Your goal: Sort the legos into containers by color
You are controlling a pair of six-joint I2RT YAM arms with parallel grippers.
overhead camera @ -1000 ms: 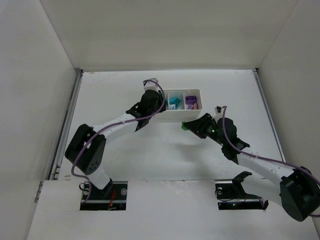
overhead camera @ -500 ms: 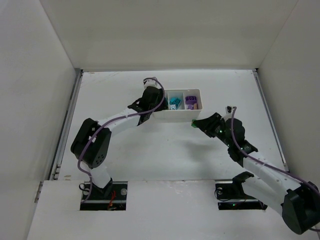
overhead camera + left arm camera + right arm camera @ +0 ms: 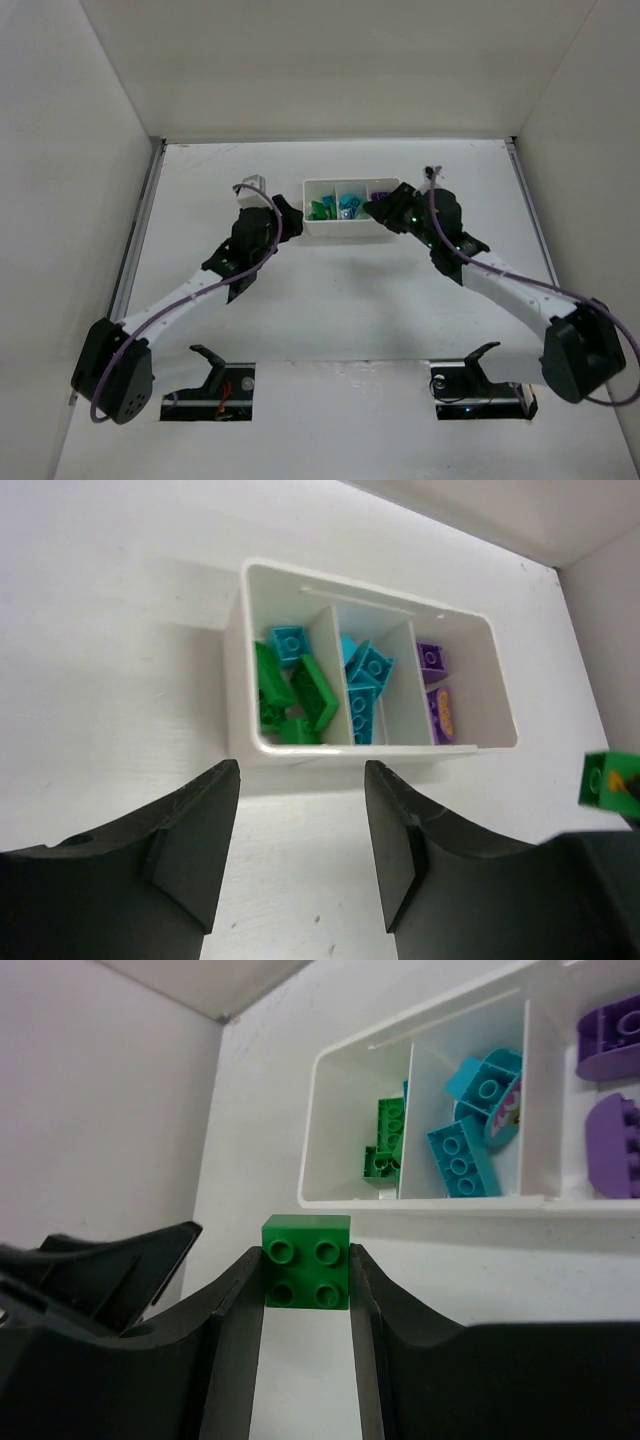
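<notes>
Left end effector (image 3: 300, 785) retreated | tray (image 3: 330, 752): green legos (image 3: 312, 692) | teal legos (image 3: 368, 670) | purple legos (image 3: 432, 660)

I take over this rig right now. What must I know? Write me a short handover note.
Left end effector: open, empty, beside the tray at its green end.
Right end effector: shut on a green brick, held just outside the tray, near its purple end.
In the tray: green bricks at one end, teal bricks in the middle, purple bricks at the other end.
Done: most bricks sit with their colour.
Left: drop the held brick in with the green bricks. One stray teal brick lies among them and probably belongs in the middle.
</notes>
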